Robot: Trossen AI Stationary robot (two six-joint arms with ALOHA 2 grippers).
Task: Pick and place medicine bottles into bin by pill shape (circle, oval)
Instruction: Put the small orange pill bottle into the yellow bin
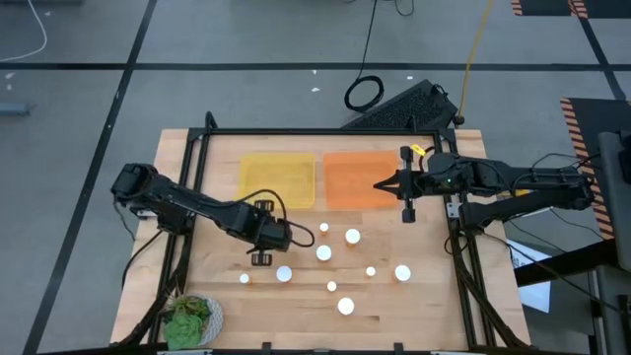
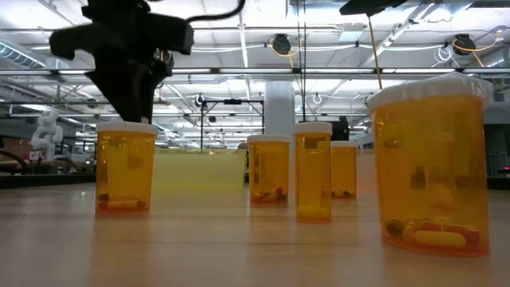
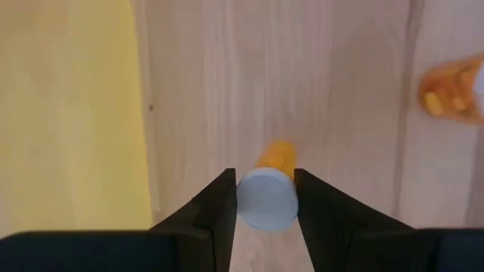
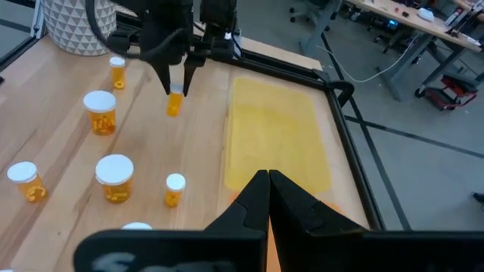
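Wooden counter [image 1: 414, 296] seen from above, carrying a yellow bin [image 1: 277, 180] at 12 o'clock and an orange bin [image 1: 357, 179] just to its right. Left pincer [image 1: 296, 235] sits near the counter's centre, below the yellow bin; in the left wrist view its fingers [image 3: 214, 219] close narrowly on either side of 1 small bottle [image 3: 268, 195], touching its white cap. In the right wrist view this bottle [image 4: 175, 103] hangs between the fingers, and it appears to be clear of the wood. Right pincer [image 1: 379, 183] hovers over the orange bin at 1 o'clock, its fingers pressed together and holding nothing. Remaining bottles [image 1: 352, 236] stand upright, scattered around and below the centre, each apart from the others; about 8 white caps are visible from above. Low view shows oval capsules in the nearest bottle [image 2: 430, 163]. Green leafy object [image 1: 190, 318] lies at 7 o'clock.
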